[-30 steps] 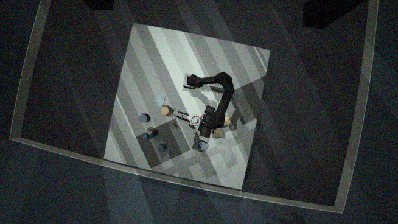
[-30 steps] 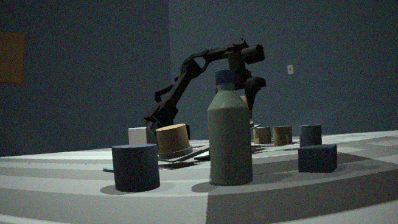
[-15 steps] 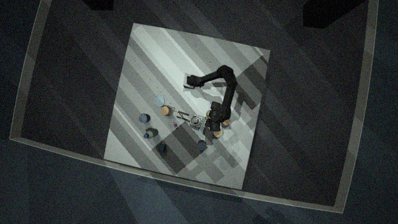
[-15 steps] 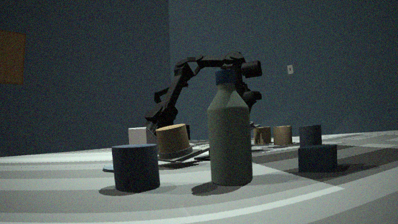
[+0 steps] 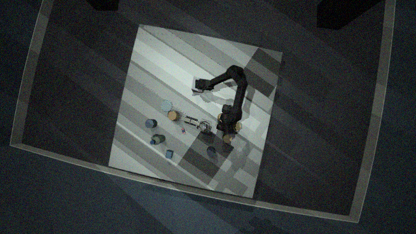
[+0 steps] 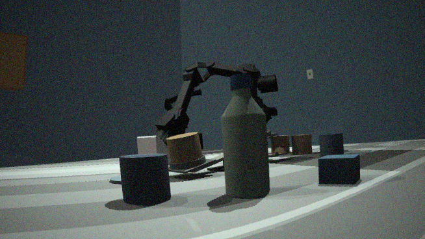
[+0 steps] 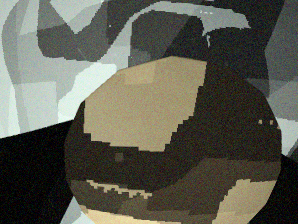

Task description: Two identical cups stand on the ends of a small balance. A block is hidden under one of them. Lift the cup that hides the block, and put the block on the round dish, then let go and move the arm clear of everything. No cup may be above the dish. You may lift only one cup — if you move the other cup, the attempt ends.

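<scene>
Tan and rounded, a cup [image 7: 140, 107] sits clamped between the widely parted fingers of the pincer [image 5: 222, 120].

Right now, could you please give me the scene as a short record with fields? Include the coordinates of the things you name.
fingers: shut on a tan cup [image 5: 219, 117] [image 7: 140, 110]
balance [image 5: 190, 119] [image 6: 208, 163]: tilted
standing cup [image 5: 172, 116] [image 6: 184, 149]: on one end of the balance, leaning
dish [image 5: 166, 105] [image 6: 115, 180]: beside that end, no cup above it
bottle [image 5: 158, 138] [image 6: 245, 146]: upright, blue cap
blue box [image 5: 169, 154] [image 6: 338, 170]: on the table, near the bottle
hidden block: cannot tell where
</scene>
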Robot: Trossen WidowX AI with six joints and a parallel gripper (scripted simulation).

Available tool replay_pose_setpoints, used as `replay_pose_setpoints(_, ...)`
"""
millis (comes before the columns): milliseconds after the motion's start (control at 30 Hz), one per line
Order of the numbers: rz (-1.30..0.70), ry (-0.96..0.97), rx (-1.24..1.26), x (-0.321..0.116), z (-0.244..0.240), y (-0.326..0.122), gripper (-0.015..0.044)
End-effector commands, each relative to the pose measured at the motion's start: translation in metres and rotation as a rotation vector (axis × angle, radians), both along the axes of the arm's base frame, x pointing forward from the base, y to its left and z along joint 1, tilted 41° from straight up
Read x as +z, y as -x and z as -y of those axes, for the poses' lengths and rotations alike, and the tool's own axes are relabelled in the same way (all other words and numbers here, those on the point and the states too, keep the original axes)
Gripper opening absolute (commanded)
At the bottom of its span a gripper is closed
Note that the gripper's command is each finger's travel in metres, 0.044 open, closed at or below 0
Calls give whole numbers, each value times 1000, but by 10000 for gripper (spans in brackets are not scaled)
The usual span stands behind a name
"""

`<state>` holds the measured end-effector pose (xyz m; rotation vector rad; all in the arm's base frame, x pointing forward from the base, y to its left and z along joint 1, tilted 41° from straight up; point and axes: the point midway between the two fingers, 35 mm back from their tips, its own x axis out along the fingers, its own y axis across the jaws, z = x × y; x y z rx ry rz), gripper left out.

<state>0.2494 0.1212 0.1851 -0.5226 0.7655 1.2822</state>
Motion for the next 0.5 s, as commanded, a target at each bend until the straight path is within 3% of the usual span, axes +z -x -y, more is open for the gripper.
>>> replay_pose_setpoints(0, -9, 2, -4, -14, -10, 0, 0)
replay_pose_setpoints(467, -9, 1, -4, -26, -21, -1, 0)
